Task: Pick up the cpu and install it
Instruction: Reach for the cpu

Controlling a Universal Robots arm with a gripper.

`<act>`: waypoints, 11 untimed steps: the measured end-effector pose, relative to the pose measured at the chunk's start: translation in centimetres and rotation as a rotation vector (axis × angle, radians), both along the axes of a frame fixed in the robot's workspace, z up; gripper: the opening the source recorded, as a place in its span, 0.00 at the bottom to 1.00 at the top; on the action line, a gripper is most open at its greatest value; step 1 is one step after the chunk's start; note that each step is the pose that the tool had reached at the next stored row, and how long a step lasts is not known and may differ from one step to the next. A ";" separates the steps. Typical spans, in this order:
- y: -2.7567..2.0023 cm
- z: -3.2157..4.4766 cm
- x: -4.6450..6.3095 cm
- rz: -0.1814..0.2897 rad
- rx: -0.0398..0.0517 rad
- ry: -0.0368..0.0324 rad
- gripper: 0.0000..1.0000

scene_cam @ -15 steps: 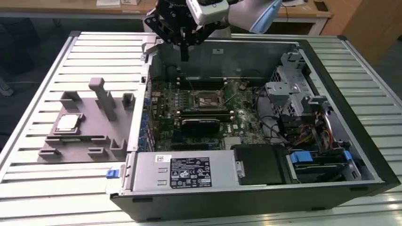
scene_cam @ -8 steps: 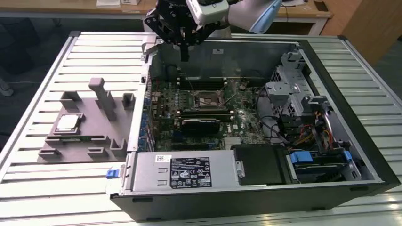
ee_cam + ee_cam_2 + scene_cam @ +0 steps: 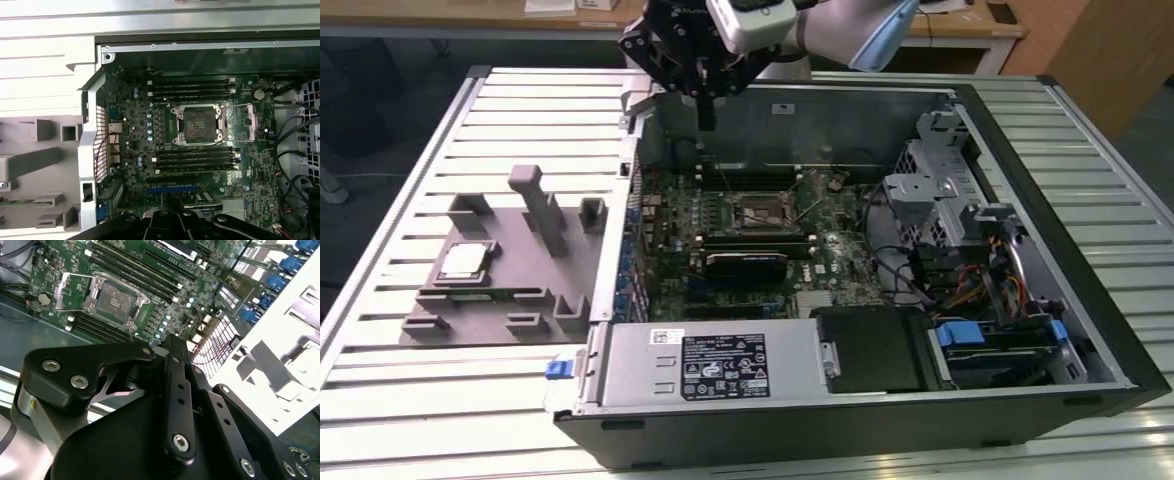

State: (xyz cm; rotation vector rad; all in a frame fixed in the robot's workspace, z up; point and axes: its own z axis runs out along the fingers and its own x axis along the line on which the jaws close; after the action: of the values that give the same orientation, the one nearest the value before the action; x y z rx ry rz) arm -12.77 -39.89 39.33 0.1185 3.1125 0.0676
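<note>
The gripper [image 3: 171, 344], looming closest in the second wrist view, is hanging pinched narrow and empty above the computer case [image 3: 854, 110]. The cpu [image 3: 464, 262] is lying on the grey tray [image 3: 520, 290] at the exterior view's left, well apart. A tilted placement risks bending contacts in the open socket [image 3: 758, 212].

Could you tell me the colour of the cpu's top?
The small flat square cpu is silvery-grey, clearest in the exterior view.
</note>
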 end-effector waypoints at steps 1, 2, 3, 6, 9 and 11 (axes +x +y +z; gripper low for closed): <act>0.00 0.00 -0.1 0.000 0.0000 -0.0001 0.11; 0.00 0.00 -0.2 0.000 0.0000 0.0000 0.11; 0.00 -0.01 -0.3 0.000 0.0001 -0.0001 0.11; 0.00 0.00 -0.5 0.000 0.0000 0.0000 0.11; 0.00 0.00 -0.8 0.000 0.0000 0.0000 0.11; 0.00 0.00 -0.9 0.000 0.0000 0.0000 0.11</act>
State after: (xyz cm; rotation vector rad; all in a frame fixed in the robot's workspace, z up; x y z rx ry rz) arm -13.71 -39.89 39.33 0.1189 3.1125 0.0676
